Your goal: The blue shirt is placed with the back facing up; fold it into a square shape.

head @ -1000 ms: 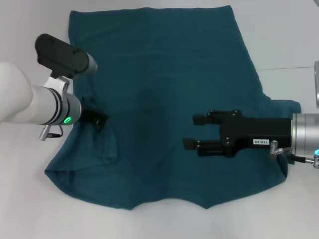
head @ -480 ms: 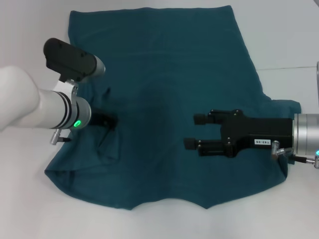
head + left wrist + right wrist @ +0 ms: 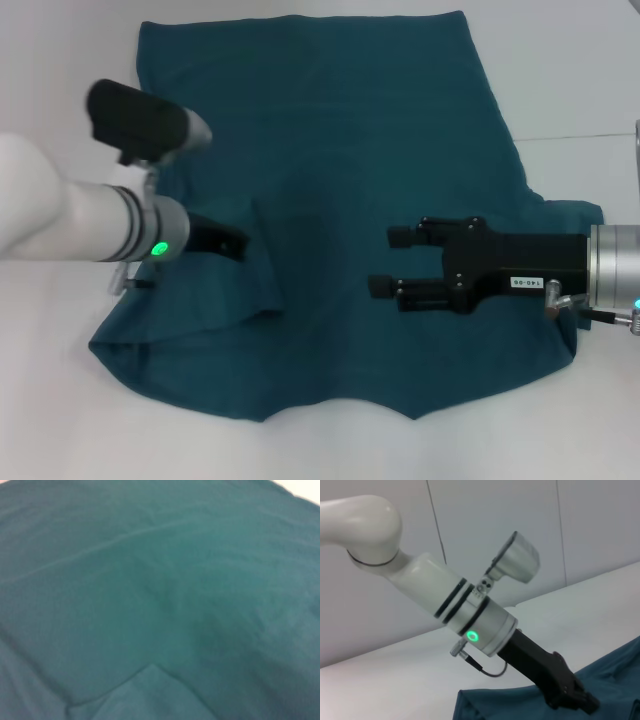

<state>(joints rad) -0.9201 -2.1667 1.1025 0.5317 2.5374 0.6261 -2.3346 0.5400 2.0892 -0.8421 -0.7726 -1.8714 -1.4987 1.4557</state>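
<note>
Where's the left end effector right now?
In the head view, the left end effector is low over the blue shirt, on its left half, beside a raised fold; the right end effector hovers opposite.

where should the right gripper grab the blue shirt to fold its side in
Probably the sleeve flap on the blue shirt that sticks out toward the robot's right. It is a free edge lying flat on the table, so coming down from above at its outer rim looks easiest. The right gripper hovers open over the shirt's middle; the left gripper is already at the opposite side.
</note>
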